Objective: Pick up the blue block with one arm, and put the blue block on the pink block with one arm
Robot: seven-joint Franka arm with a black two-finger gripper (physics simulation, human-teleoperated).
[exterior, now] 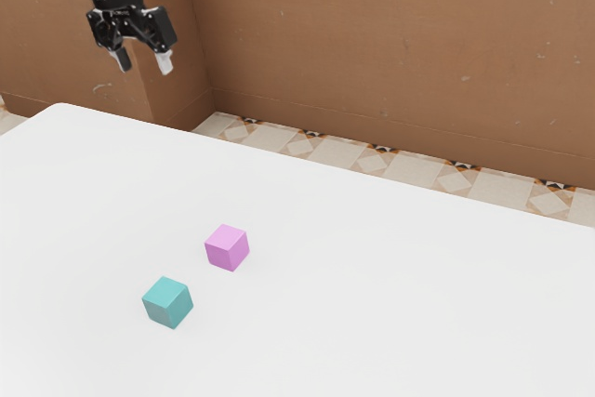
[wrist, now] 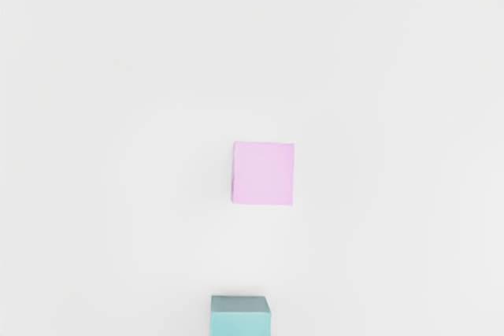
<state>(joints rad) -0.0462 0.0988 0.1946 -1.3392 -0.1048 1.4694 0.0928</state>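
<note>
Item 1, desk (exterior: 390, 258): white and flat, and it carries both blocks. A brown wall and a tiled floor lie beyond its far edge.

Item 2, jaws: high above the desk at the exterior view's upper left, well apart from both blocks. They stand wide and hold nothing.

Item 3, pink block (exterior: 227, 247): flat on the desk with its top face bare. In the wrist view the pink block (wrist: 263, 174) appears more nearly under my hand than its neighbour.

Item 4, blue block (exterior: 167, 301): flat on the desk near the pink block but not touching it, toward the exterior view's left and closer to that camera. It is not yet grasped.

Assessment: the step in hand is the approach to the blue block. I should first move across until I am centred over it, and square the jaws to 2 opposite flat faces. I should then descend straight with the jaws kept wide and close at mid-height. The gap between the blocks looks tight, so a finger on that side could nudge the pink block.
</note>
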